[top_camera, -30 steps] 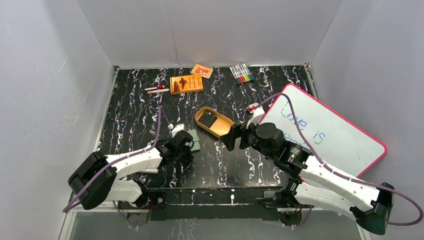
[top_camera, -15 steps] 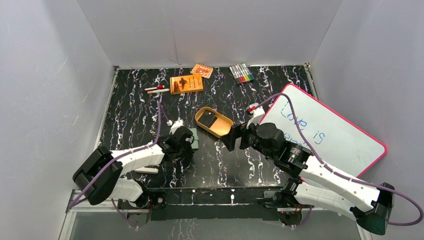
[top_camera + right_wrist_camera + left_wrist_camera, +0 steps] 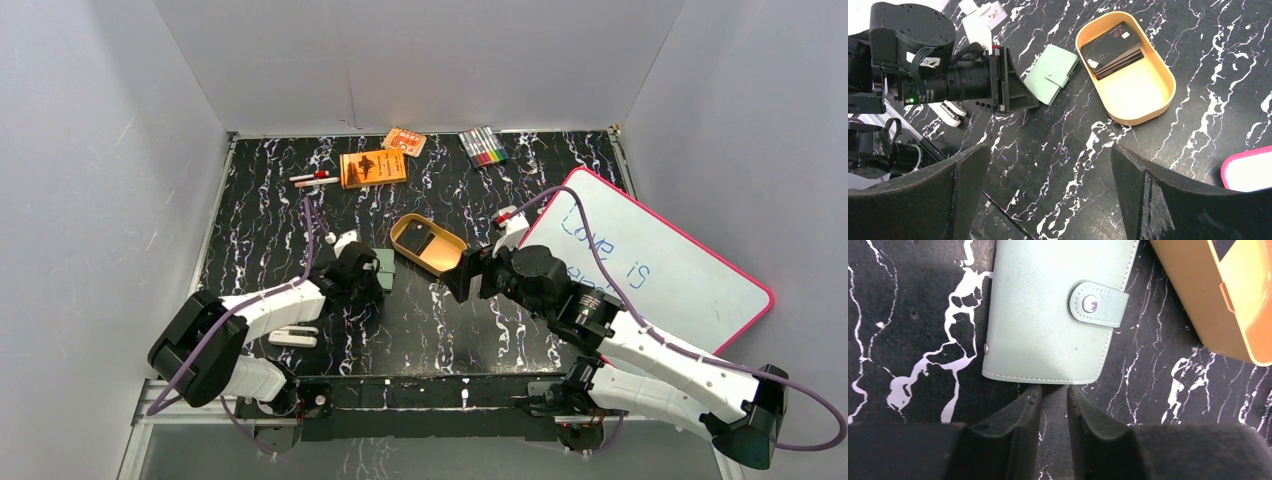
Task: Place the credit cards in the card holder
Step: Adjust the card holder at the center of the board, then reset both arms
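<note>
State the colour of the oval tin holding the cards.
Golden yellow tin, plain with no pattern; it shows best in the right wrist view.

White arms [image 3: 270, 305], black joints [image 3: 545, 275], purple cables [image 3: 309, 235]

Black, white-veined tabletop [image 3: 260, 230] here: the closed sage-green card holder [image 3: 1048, 315] lies flat mid-table, just beside the golden oval tin [image 3: 1140, 92]. Along the rear edge, an orange booklet [image 3: 373, 167], a small orange packet [image 3: 404, 141], a marker set [image 3: 483, 146] and two pens [image 3: 314, 179]. On the right lies a pink-framed whiteboard [image 3: 680, 270].

Overhead plus two wrist views, card holder [image 3: 1038, 330] common
</note>
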Tool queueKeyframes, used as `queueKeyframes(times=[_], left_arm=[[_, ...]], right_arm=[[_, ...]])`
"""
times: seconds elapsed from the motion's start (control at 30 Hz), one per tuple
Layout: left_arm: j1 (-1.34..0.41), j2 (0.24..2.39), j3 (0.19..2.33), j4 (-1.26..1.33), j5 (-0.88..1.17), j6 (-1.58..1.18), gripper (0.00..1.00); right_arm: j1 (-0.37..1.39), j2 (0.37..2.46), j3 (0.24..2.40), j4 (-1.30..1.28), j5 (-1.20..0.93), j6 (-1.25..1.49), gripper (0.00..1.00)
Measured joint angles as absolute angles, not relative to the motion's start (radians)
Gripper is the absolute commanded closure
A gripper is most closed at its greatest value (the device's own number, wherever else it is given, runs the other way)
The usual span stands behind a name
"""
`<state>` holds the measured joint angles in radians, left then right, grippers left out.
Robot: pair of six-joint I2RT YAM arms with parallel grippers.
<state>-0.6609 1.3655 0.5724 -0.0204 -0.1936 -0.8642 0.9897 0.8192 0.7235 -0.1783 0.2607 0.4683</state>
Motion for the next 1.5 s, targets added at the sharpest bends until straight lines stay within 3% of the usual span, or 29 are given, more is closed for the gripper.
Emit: queueKeyframes(times=[0.13, 0.53, 0.8, 1.13, 1.33, 1.5], left_arm=[[-0.661, 1.350, 0.574, -0.028, -0.192, -0.852, 0.45], [-0.659, 1.060, 0.636, -0.304, -0.236, -0.813, 0.19], [-0.656, 0.931, 0.777, -0.458, -0.280, -0.831, 0.15], [-0.656, 0.742, 0.779, -0.543, -0.372, -1.015, 0.09], [-0.656, 0.859, 0.950, -0.657, -0.476, -1.011, 0.08], [-0.656, 0.993, 1.234, -0.648, -0.570, -0.837, 0.07]], right_arm=[[0.990, 0.828, 0.723, -0.180, 0.264, 0.467, 0.01], [0.990, 0.907, 0.772, -0.205, 0.404, 0.584, 0.01], [0.989, 1.072, 0.953, -0.306, 0.488, 0.659, 0.01], [0.924, 1.168, 1.008, -0.204, 0.498, 0.553, 0.01], [0.842, 1.416, 1.380, -0.329, 0.521, 0.487, 0.01], [0.870, 1.377, 1.470, -0.292, 0.542, 0.323, 0.01]])
